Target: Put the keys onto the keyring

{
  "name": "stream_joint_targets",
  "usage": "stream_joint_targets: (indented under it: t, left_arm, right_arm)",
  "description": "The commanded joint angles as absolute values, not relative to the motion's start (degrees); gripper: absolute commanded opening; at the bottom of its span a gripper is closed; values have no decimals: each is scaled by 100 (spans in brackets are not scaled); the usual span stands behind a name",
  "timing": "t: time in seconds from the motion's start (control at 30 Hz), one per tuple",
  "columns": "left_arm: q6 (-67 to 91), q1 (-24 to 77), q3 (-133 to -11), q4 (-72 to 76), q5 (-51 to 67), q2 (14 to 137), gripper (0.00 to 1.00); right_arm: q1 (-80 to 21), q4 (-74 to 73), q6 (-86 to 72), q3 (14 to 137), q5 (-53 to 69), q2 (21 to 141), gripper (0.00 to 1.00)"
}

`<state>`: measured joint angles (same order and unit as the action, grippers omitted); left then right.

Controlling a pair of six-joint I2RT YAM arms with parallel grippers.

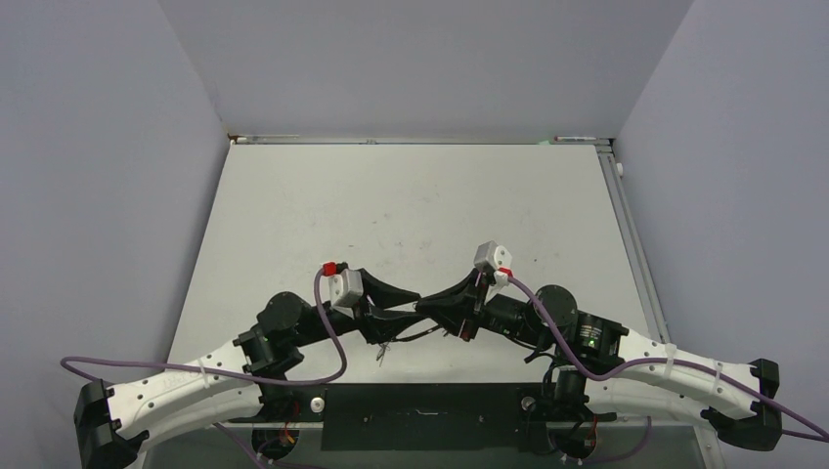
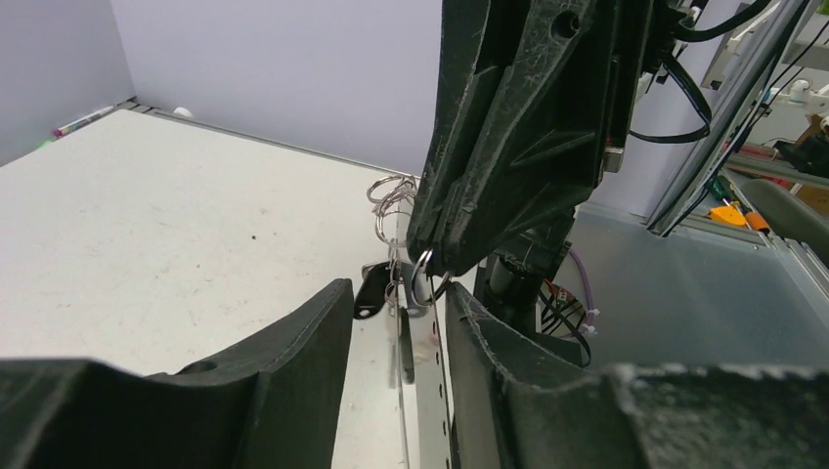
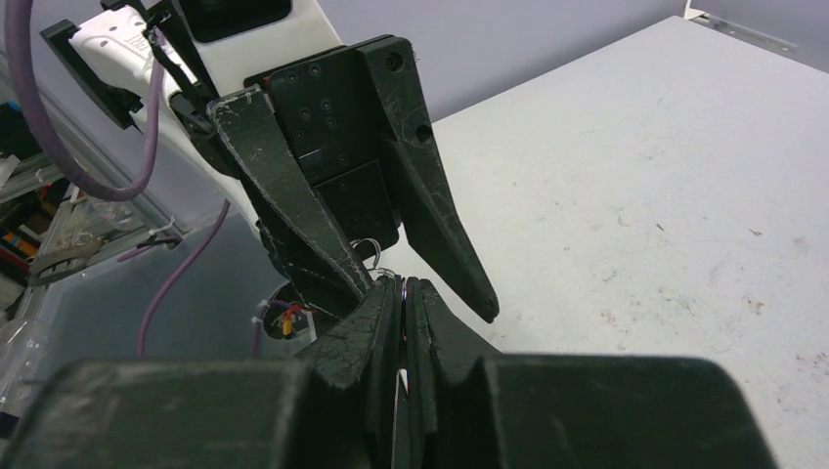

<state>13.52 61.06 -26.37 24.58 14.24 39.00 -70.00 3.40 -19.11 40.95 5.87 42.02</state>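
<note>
Over the near edge of the pale surface (image 1: 411,195) the left arm (image 1: 186,376) and the right arm (image 1: 665,362) reach inward from their bases, elbows out, forearms level, and meet nose to nose at the middle, well above the black base plate (image 1: 420,415). A purple cable (image 1: 327,332) loops along each arm.

The left end effector (image 2: 399,288) points at its partner with its jaws apart, touching nothing that can be seen. The right end effector (image 3: 403,285) comes in from the opposite side, its tips reaching into that gap. It is clenched, pinching a small ring of the keyring (image 2: 389,200) between its tips.

The keyring hangs in the air between the two, with wire loops above and thin chain trailing down between the left fingers (image 2: 293,362). A small dark piece (image 2: 371,291) dangles on the chain just beside the left-hand finger. The keys are too small and tangled to tell apart there
</note>
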Motion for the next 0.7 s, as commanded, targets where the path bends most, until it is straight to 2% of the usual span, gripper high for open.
stream_joint_targets:
  t: [0.0,0.13,0.3,0.37,0.47,0.67]
  left_arm:
    - [1381,6128,-2628,2990,1545,3806,37]
    - [1386,6135,-2588,3082,1766,3796,35]
    - [1442,6160,-2505,3323,1950,3801,28]
    - [1482,6182,-2467,3444,2028,3812,21]
    - [1498,6249,-2426,3542,2019,3802,1]
    - [1415,6346,-2331,3496,1585,3584,0]
  right_arm:
    - [-7073,839,-2014,4285,1022,4113,5]
    - [-7075,852,-2012,4289,1175,4113,5]
    - [-7072,895,-2014,4289,1350,4169,5]
    - [-7083,922,-2026,4281,1398,4193,5]
    - [-7083,940,-2030,4263,1424,4210,5]
    - [-7082,755,-2055,4374,1185,4211,7]
